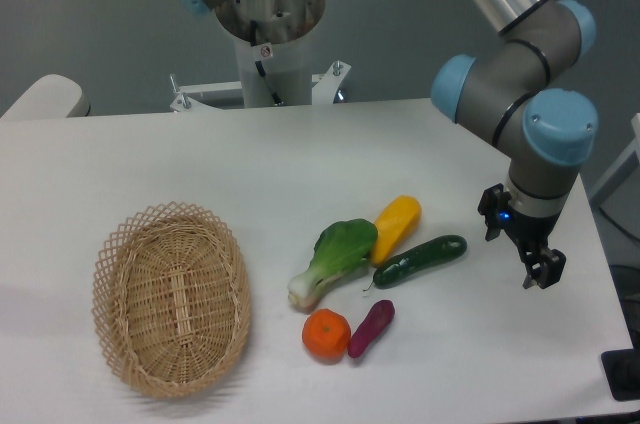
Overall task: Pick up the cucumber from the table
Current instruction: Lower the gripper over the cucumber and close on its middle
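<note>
Black two-finger gripper (pixel 533 262) on the grey arm with pale blue joint caps, hanging over the right part of the large flat white bench (pixel 150 159). Jaws small and dark against the bench; gap between them wide, so the gripper is open. Nothing seen between the jaws, nothing touched. A small blue light lit on the wrist above.

Long, slim, dark green glossy cucumber (pixel 421 260) lying flat on the bench, left of the gripper and clearly apart from it. Skin smooth and shiny, ends rounded, thin stem tip at the lower-left end. Long axis diagonal: stem end pointing near and left, blunt end pointing far and right, toward the gripper's side.

Yellow oblong vegetable (pixel 396 227) just beside the cucumber on its far-left side, roughly parallel to it, touching or nearly so. Leafy light-green bok choy with white base (pixel 331 261) left of that, leaves against the yellow piece, base pointing near-left. Small purple eggplant-like vegetable (pixel 371 328) nearer than the cucumber's stem end, close but apart. Round orange fruit (pixel 326 335) touching the purple vegetable on its left. Oval woven wicker basket (pixel 126 344) well apart at the near left of the bench.
</note>
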Robot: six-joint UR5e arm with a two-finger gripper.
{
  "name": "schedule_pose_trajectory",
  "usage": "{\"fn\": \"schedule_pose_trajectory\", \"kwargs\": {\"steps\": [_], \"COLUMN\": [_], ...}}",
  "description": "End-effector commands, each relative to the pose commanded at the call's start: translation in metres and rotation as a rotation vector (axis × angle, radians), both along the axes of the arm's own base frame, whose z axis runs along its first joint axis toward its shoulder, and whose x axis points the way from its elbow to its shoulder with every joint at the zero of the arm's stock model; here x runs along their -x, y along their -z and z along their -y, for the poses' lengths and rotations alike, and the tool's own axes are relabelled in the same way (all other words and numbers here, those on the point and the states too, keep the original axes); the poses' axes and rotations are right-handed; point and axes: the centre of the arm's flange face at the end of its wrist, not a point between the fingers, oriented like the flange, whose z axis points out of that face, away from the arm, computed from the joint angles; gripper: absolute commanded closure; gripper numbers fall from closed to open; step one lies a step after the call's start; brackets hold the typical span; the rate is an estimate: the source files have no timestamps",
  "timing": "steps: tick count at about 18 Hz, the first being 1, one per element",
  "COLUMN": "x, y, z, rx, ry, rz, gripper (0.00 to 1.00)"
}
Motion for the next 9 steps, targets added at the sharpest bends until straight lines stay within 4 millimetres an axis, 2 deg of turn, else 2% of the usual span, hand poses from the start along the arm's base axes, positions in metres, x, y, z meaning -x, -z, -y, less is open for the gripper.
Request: {"fn": "schedule_pose_trajectory", "kwargs": {"steps": [6,9], "x": [-0.026,-0.039], "y": [0.037,0.041], "z": [0.013,0.016], "rx": [0.027,0.033], "ry": [-0.015,-0.012], "rz": [-0.014,0.001], "gripper": [0.01,0.01]}}
